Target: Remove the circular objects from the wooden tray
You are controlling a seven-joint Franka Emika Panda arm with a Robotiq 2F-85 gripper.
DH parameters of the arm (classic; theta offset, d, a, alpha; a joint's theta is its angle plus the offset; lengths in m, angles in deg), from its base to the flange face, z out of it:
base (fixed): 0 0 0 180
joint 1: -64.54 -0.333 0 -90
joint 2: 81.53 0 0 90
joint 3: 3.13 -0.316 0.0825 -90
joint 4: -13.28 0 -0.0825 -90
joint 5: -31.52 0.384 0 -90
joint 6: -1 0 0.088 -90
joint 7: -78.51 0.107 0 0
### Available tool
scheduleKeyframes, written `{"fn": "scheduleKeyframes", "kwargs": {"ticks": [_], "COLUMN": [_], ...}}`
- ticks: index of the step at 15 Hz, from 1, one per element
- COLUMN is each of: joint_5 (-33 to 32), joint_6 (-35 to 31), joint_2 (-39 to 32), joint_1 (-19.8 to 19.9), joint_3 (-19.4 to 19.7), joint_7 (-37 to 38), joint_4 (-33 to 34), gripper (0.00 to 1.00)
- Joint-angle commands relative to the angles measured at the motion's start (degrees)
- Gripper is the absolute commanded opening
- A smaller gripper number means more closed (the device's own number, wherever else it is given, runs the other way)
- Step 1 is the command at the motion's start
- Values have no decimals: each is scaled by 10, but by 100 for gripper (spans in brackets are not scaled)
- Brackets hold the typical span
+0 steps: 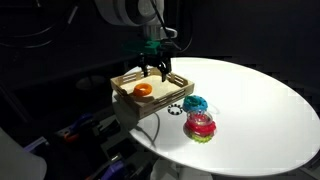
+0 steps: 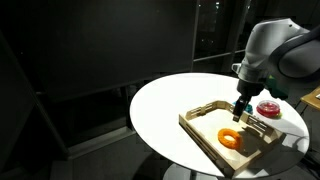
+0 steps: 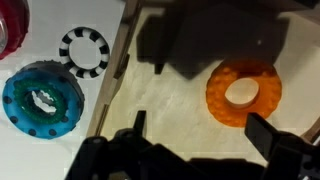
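Note:
The wooden tray [image 1: 128, 79] stands at the table's edge; it also shows in the other exterior view [image 2: 204, 108] and in the wrist view [image 3: 117, 68]. The orange ring [image 3: 243, 93] lies flat on the tray's bottom, seen in both exterior views [image 1: 143, 89] [image 2: 230, 138]. The black-and-white striped ring [image 3: 83, 50] lies on the white table just outside the tray's side, as an exterior view [image 1: 175, 109] also shows. My gripper [image 3: 204, 130] hangs open and empty above the tray's bottom, beside the orange ring, seen in both exterior views [image 1: 157, 68] [image 2: 240, 108].
A teal ring [image 3: 42, 98] [image 1: 195, 104] and a pink-and-green ring [image 1: 201, 125] [image 2: 268, 108] lie on the round white table [image 1: 250, 100] next to the tray. The surroundings are dark. The tray sits close to the table's rim.

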Motion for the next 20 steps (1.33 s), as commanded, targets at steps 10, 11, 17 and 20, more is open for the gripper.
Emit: {"fn": "scheduleKeyframes", "kwargs": {"ticks": [10,11,17,20], "joint_5": [-100,-100,-98,-98], "joint_6": [-67,-67,-64,-62], "joint_2": [-72,-76,-90,-89], "joint_1": [-50,-52,-63,-67], "joint_3": [32,33,38,38], "joint_7": [101,102,103,103], "joint_4": [2,3,8,11], "gripper": [100,100,68,42]}}
